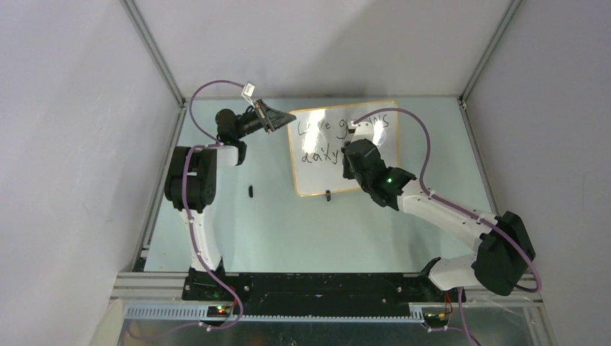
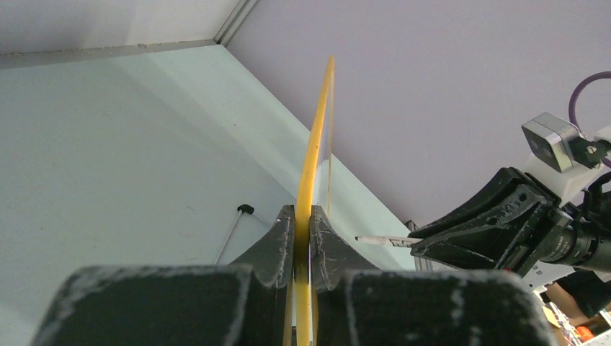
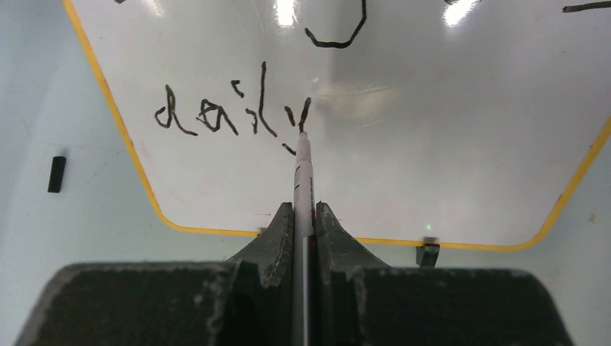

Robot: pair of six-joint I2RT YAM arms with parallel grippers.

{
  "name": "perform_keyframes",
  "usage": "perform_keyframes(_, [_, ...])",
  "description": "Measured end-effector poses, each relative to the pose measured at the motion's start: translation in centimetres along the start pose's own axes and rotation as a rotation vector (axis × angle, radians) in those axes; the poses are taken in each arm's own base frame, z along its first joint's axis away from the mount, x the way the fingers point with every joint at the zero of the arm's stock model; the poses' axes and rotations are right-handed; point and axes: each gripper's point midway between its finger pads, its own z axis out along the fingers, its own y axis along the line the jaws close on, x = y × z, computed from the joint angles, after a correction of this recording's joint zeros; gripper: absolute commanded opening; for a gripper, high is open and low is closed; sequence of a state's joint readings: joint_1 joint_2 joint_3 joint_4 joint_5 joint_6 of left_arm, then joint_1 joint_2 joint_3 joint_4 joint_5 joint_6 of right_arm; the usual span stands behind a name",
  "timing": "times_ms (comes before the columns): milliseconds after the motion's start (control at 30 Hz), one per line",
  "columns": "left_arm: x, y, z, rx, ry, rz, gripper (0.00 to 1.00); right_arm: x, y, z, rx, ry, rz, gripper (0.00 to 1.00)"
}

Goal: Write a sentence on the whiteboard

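Observation:
The whiteboard (image 1: 317, 180) lies at the table's far middle, white with a yellow rim. The sentence (image 1: 310, 155) in black marker reads "Love gr..." above "daily", partly hidden by my right arm. My left gripper (image 1: 277, 117) is shut on the whiteboard's left rim (image 2: 308, 180), seen edge-on in the left wrist view. My right gripper (image 1: 355, 153) is shut on a white marker (image 3: 302, 173). The marker's tip touches the board at the "y" of "daily" (image 3: 230, 115).
A small black cap (image 1: 251, 191) lies on the table left of the board; it also shows in the right wrist view (image 3: 56, 174). Two black stand feet sit at the board's near edge. Metal frame posts and grey walls enclose the table.

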State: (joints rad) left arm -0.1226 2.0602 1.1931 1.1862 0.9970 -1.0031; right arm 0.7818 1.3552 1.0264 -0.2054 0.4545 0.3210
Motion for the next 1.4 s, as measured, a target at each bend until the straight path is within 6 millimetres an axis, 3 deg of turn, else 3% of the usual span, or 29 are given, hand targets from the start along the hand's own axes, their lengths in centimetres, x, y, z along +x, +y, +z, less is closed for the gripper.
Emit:
perform_keyframes(800, [0.0, 0.0, 0.0, 0.000, 0.000, 0.000, 0.00, 0.9, -1.6, 1.8, 0.050, 0.027, 0.002, 0.00])
perform_keyframes(1400, [0.0, 0.0, 0.0, 0.000, 0.000, 0.000, 0.00, 2.3, -1.6, 3.1, 0.054, 0.064, -0.009, 0.00])
